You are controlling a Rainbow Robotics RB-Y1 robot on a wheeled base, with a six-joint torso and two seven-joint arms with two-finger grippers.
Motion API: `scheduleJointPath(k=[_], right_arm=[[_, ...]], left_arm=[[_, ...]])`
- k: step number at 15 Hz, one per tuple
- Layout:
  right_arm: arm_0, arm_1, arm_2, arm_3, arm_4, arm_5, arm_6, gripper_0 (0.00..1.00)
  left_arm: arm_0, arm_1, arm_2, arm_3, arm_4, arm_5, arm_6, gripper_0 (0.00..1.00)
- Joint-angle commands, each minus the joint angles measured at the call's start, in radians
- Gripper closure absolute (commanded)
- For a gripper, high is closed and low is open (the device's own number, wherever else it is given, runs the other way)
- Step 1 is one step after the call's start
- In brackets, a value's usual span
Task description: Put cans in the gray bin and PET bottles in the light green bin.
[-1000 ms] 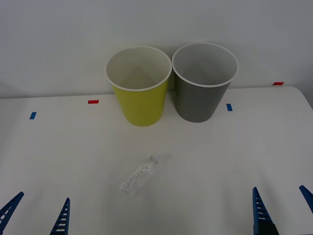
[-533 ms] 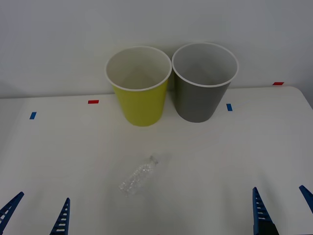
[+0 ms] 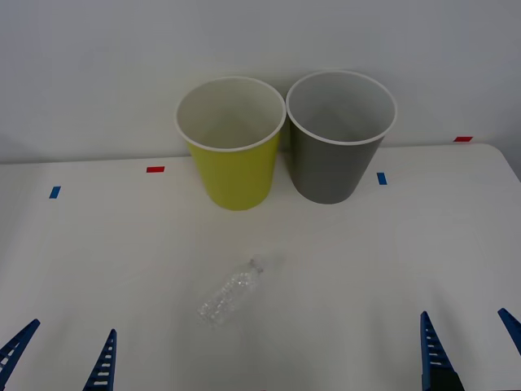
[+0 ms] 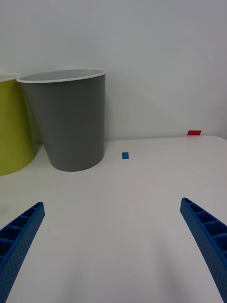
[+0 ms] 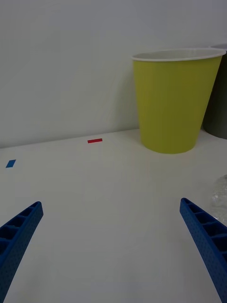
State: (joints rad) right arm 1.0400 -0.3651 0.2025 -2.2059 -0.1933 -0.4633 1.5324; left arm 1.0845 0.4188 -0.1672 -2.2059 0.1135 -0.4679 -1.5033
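A small clear crinkled PET bottle [image 3: 230,293] lies on its side on the white table, in front of the bins; its edge shows in the left wrist view [image 5: 220,193]. The light green bin [image 3: 231,142] [image 5: 175,97] [image 4: 12,125] and the gray bin [image 3: 338,135] [image 4: 68,118] stand upright side by side at the back, green one on the left. My left gripper [image 3: 61,358] [image 5: 113,246] is open at the near left edge. At the near right edge my right gripper [image 3: 468,346] [image 4: 113,246] is open too. Both are empty. No cans are in view.
Small red tape marks [image 3: 155,169] [image 3: 462,139] and blue tape marks [image 3: 54,192] [image 3: 381,177] lie on the table [image 3: 122,244] near the back. A white wall rises right behind the bins. The table's right edge runs near the right gripper.
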Motion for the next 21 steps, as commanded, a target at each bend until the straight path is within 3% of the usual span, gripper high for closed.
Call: scheduleJointPath(k=[1,8,16,21], right_arm=[[0.000,0.000,0.000,0.000,0.000,0.000,0.000,0.00],[0.000,0.000,0.000,0.000,0.000,0.000,0.000,0.00],[0.000,0.000,0.000,0.000,0.000,0.000,0.000,0.00],[0.000,0.000,0.000,0.000,0.000,0.000,0.000,0.00]], left_arm=[[-0.021,0.000,-0.006,0.040,0.000,0.014,0.002,0.00],[-0.095,0.143,-0.029,0.077,0.009,-0.020,-0.002,0.00],[-0.253,0.342,-0.087,0.075,0.005,0.118,-0.008,0.00],[-0.364,0.420,-0.156,0.077,0.025,0.215,0.002,0.00]])
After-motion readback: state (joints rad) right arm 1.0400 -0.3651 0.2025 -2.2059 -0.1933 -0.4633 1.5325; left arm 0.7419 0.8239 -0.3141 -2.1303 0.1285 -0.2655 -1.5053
